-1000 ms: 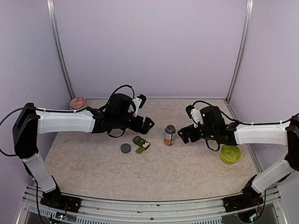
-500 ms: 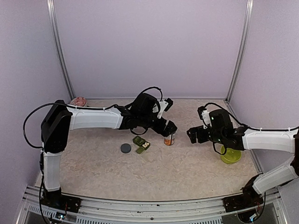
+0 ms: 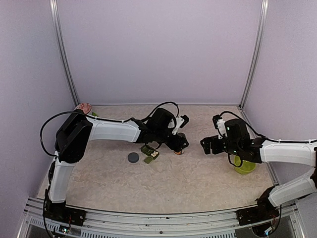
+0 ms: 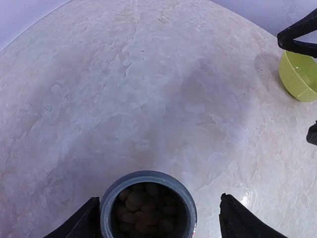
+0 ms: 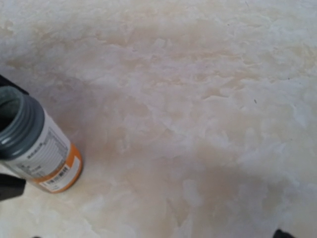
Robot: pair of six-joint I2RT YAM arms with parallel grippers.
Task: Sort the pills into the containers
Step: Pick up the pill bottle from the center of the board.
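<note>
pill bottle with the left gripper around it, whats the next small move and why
Probably close the left gripper on the pill bottle. In the left wrist view the open bottle, pills inside, stands between the fingers with a gap on one side, so it is not yet gripped. It needs a firm hold before tipping toward the containers.

i am working in what looks like a robot test cell in a lab. the table [image 3: 99,173] has a pale marble-look top. behind it and at both its sides stand plain lilac walls [image 3: 158,49], held by thin metal posts [image 3: 63,54]. at the near edge of the table a metal rail [image 3: 158,218] carries the left arm [image 3: 106,130] and the right arm [image 3: 287,151].
</note>
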